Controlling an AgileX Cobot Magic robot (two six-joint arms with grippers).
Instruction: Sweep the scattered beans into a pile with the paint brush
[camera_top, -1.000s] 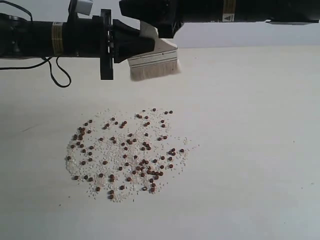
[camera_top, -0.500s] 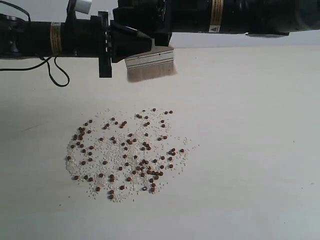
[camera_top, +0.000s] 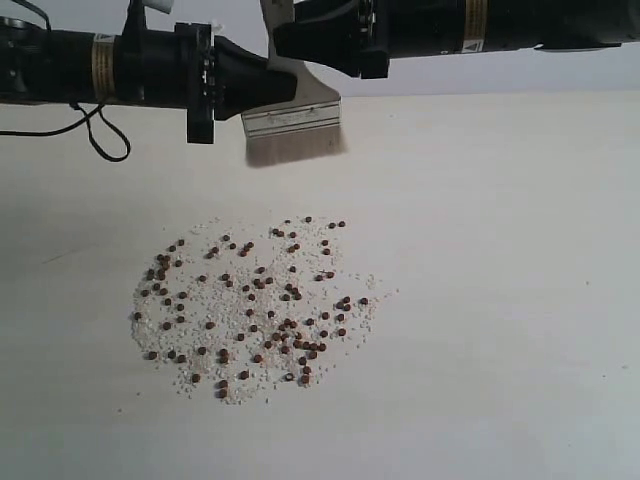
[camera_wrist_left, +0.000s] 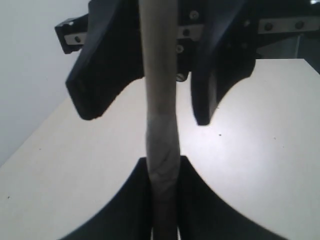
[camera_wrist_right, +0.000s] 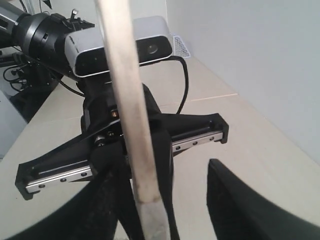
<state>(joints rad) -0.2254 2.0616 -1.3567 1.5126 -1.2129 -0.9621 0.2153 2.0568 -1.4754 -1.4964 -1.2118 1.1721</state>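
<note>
The paint brush (camera_top: 292, 120) hangs bristles down in the air, behind and above the beans (camera_top: 255, 305). The beans and whitish grains lie spread in a broad, loose patch on the table, not heaped. My left gripper (camera_top: 285, 85) comes in from the left and is shut on the brush near its ferrule. In the left wrist view the pale handle (camera_wrist_left: 160, 100) is pinched between that gripper's (camera_wrist_left: 164, 162) fingers. My right gripper (camera_top: 300, 45) is higher up, open, with its fingers either side of the handle (camera_wrist_right: 127, 100). In its own view, the right gripper (camera_wrist_right: 162, 175) shows a wide gap.
A pale table (camera_top: 500, 250) runs to a back edge against a light wall. A black cable (camera_top: 100, 140) loops down from the left arm. The left arm's wrist camera (camera_wrist_right: 120, 47) sits close to the right gripper.
The right arm has drawn back to the right, uncovering the handle's top. The left gripper and the brush have shifted slightly left. The beans have not moved.
</note>
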